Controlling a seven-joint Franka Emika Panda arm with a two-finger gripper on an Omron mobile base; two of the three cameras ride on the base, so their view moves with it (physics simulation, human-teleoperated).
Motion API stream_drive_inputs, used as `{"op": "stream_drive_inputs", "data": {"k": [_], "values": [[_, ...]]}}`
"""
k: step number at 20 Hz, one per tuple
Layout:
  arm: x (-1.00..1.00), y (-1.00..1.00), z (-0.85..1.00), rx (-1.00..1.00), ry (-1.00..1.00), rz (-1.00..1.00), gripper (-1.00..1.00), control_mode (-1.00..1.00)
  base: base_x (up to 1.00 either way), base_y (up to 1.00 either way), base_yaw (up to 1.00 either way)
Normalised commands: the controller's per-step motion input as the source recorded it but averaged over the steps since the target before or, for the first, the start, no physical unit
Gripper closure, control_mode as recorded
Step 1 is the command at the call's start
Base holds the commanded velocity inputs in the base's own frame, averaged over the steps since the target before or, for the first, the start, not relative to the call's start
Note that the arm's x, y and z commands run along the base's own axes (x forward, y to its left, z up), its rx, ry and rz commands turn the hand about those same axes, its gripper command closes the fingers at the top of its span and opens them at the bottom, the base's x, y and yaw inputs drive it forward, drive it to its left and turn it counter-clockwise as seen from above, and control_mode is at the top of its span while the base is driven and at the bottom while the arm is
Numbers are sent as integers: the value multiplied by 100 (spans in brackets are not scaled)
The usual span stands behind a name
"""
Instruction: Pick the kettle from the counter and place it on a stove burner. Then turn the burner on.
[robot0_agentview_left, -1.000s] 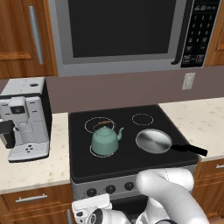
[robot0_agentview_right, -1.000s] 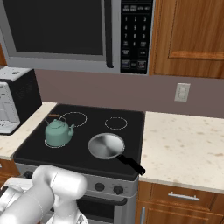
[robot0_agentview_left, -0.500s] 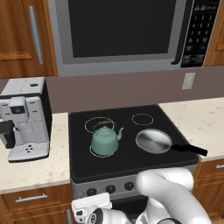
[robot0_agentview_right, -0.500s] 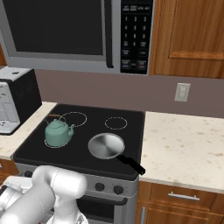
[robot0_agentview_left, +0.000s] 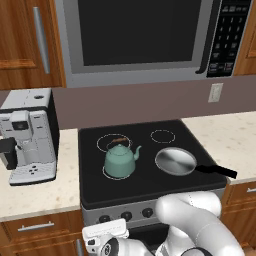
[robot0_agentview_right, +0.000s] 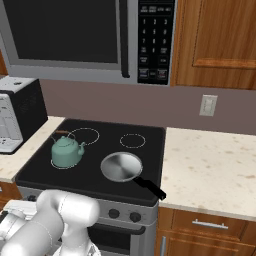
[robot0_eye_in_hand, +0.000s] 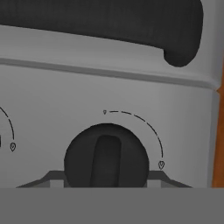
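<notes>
Kettle (robot0_agentview_left: 119, 161) upright on the black cooktop (robot0_agentview_left: 145, 187), sitting on the front left burner ring (robot0_agentview_left: 105, 174), spout toward the pan (robot0_agentview_left: 175, 161). Off the worktop (robot0_agentview_left: 30, 192) altogether. Just behind the kettle, a second ring of thin white line; a smaller ring at back right, behind the pan. Pan flat on the front right of the glass, black handle reaching out over the front right corner. Coffee machine (robot0_agentview_left: 30, 135) on the worktop left of the stove, well apart from the kettle.

Hand (robot0_eye_in_hand: 106, 179) down at the grey front panel (robot0_eye_in_hand: 52, 100) of the stove, pointed squarely at one round black knob (robot0_eye_in_hand: 106, 159). Grey fingers (robot0_eye_in_hand: 50, 177) showing low on either side of that knob, right at its edges. Cannot tell whether pressed against it or merely beside it. Raised bar of the knob upright in the hand view.
</notes>
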Motion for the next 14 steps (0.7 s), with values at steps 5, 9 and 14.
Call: {"op": "stream_drive_inputs", "data": {"k": [5,9,14], "values": [[0,0,-6,0,0,0,100,-100,0,0,0],[0,0,-9,0,0,0,100,-100,0,0,0],[0,0,0,0,0,0,100,-100,0,0,0]]}}
